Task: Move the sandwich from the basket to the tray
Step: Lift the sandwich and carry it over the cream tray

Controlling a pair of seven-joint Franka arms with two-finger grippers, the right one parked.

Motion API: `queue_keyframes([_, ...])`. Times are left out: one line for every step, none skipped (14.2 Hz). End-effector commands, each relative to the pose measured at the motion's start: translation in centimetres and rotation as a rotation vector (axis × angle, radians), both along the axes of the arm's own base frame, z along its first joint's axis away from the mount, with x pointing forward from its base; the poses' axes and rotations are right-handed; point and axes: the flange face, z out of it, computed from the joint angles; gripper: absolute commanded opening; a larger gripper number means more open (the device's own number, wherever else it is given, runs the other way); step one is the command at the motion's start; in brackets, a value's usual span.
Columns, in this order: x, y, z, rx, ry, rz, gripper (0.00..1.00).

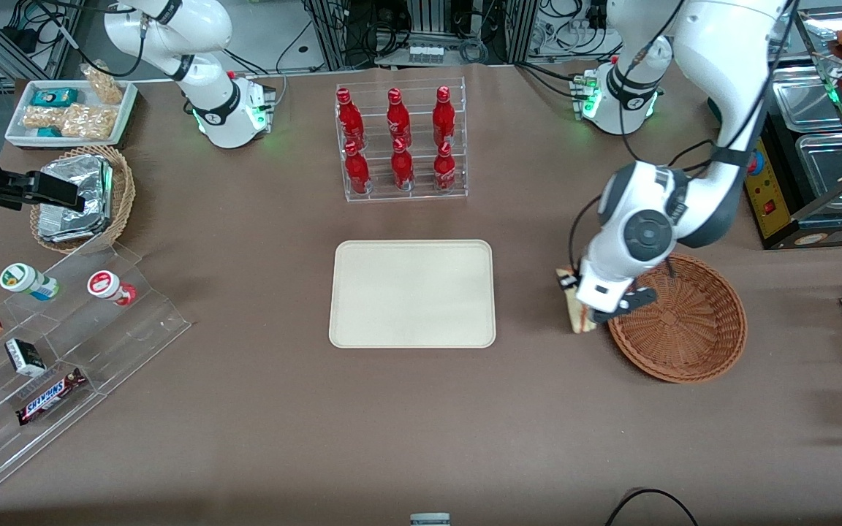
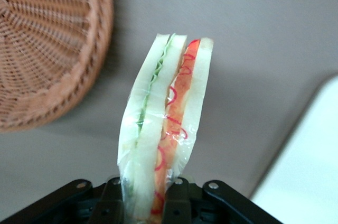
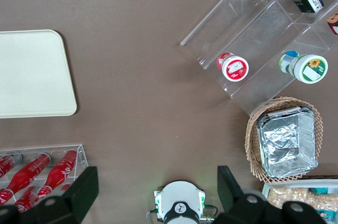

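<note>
Your claw (image 1: 588, 310) is clenched on the sandwich (image 1: 575, 299), and you can confirm this in the left wrist view: the two fingers (image 2: 177, 203) press the wrapped wedge (image 2: 163, 129) from both flat bread sides, near one end, while the rest of it sticks out away from the claw. The sandwich is already out of the basket (image 1: 691, 343). It hangs in the claw just beside the basket's rim, at the side of the basket that faces the tray (image 1: 412, 292), over the bare tabletop (image 1: 421, 424) between the two.

The relation that matters for you now is this one: the tray lies sideways from the claw, toward the parked arm's end of the tabletop, at about the same distance from the front camera as the claw. So the coming move is, I think, mostly a straight sideways carry, with some bare tabletop to cross before the tray's near rim. In the wrist view a pale corner of the tray (image 2: 311, 166) already shows close to the sandwich.

The long axis of the sandwich points outward from the claw, with the filling layers running along it. How high it hangs above the tabletop I cannot tell. The tray surface is free, so any place well inside the rim seems good for setting it down.
</note>
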Motion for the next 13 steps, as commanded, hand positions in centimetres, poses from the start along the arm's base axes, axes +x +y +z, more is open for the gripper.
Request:
queue_keyframes([-0.7,-4.7,2.3,0.020,0.006,-0.012,0.18])
queue_keyframes([-2.0,-7.3,2.5,0.024,0.000,-0.028,0.18])
queue_keyframes([-2.9,-10.1,1.4,0.020,0.004,-0.060,0.18])
queue_keyframes([-2.8,-12.6,0.9,0.007,-0.001,-0.083,0.18])
queue_keyframes([-2.6,-15.1,0.1,0.002,-0.004,-0.080,0.18])
queue_keyframes([-2.3,-16.9,0.2,-0.009,-0.017,-0.069,0.18])
queue_keyframes([-1.7,-18.2,0.0,-0.021,-0.024,-0.070,0.18])
queue_keyframes([-1.5,-19.8,-0.3,-0.036,-0.032,-0.079,0.18])
queue_keyframes([-1.8,-21.7,-0.5,-0.044,-0.036,-0.082,0.18])
queue_keyframes([-2.3,-23.0,-1.0,-0.043,-0.036,-0.077,0.18])
queue_keyframes([-2.6,-23.9,-1.5,-0.044,-0.037,-0.081,0.19])
queue_keyframes([-2.8,-24.6,-1.9,-0.046,-0.035,-0.088,0.19])
queue_keyframes([-3.7,-25.7,-1.9,-0.042,-0.036,-0.107,0.19])
